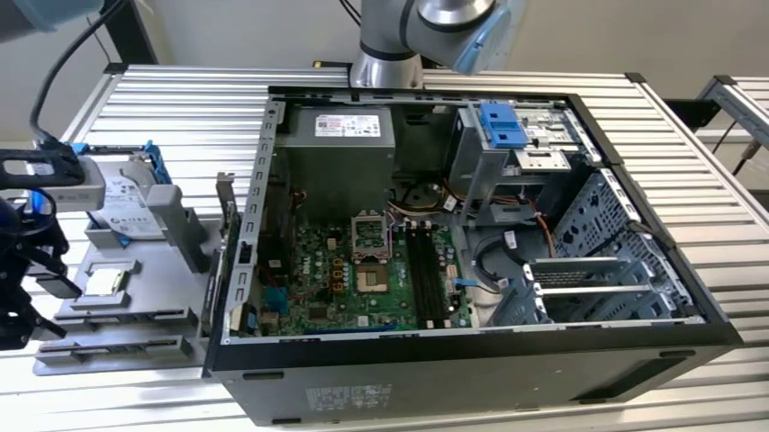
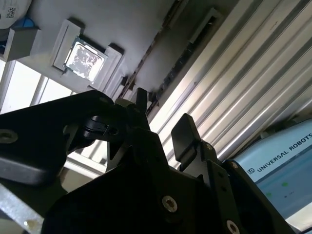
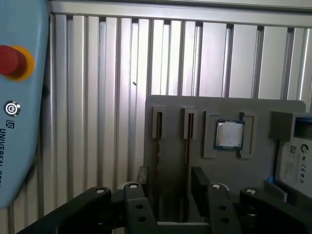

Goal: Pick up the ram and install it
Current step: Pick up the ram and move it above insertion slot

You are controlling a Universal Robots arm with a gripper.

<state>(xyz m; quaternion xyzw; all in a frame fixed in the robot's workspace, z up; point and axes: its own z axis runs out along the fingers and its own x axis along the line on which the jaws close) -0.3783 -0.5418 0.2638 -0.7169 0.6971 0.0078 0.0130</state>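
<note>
Gripper [image 3: 169, 178] hovering over gray tray [image 3: 224, 105] on tabletop [image 3: 97, 87], jaws spread, nothing held. Ram [image 3: 187, 142] edge-on in tray slot, chip [image 3: 229, 135] beside it.

Arm: a silver and pale-blue robot joint [image 1: 447, 25] on a grey tube stands at the far edge of the scene in the exterior view. A second pale-blue joint [image 1: 42, 11] sits at that view's far left corner.
Wrist: the arm's black end section [image 1: 22, 270] hangs low at the exterior view's left edge.
Gripper: the black two-finger gripper [image 3: 170, 183] appears in both wrist views [image 2: 163, 119], pointed downward.
Fingers: the flat black fingers [image 3: 199, 178] stand parallel with a clear gap between them.
Load: nothing is held between the jaws, and the pads touch nothing.
</note>
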